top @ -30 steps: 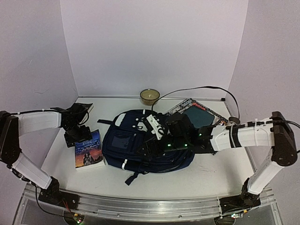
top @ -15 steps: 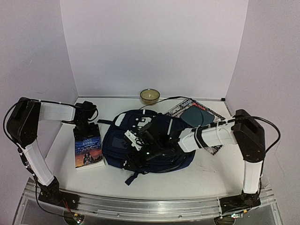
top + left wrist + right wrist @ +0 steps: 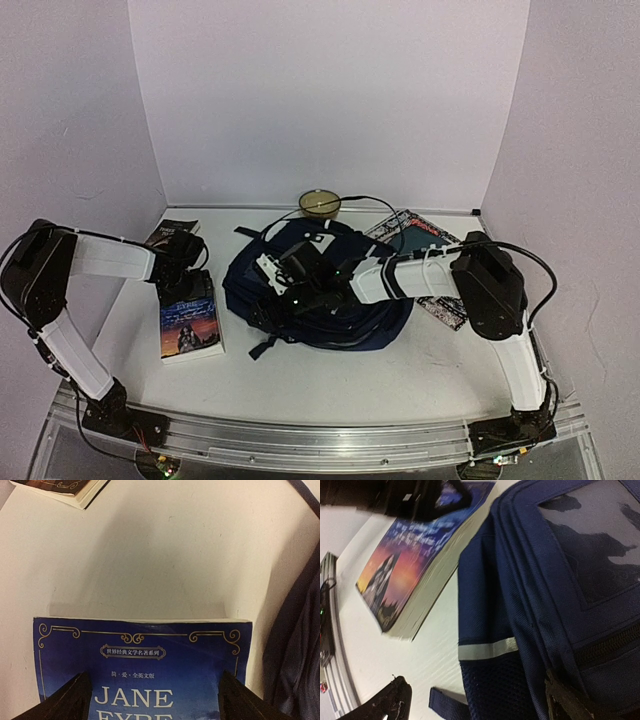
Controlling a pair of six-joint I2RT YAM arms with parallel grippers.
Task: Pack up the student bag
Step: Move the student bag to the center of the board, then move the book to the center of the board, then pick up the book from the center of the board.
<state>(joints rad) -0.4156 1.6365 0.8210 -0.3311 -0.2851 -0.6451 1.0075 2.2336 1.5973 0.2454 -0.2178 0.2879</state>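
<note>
student bag (image 3: 335,300) lies flat in the middle of the table (image 3: 400,370), and its left side is just beside the jane eyre paperback (image 3: 145,665). our left gripper (image 3: 155,702) hangs low over the far end of that book's cover, jaws wide and holding nothing. our right gripper (image 3: 477,705) is spread wide too, down at the bag's left side by the zipper (image 3: 605,647) and the pale reflective strip (image 3: 487,649), with nothing in it.

we judge the step to be opening the bag so the book can go in. we cannot see a zipper pull from here, so the right should find it first. it should then hold the mouth up and open. only after that should the left pinch the book by its thickness and slide it across.
</note>
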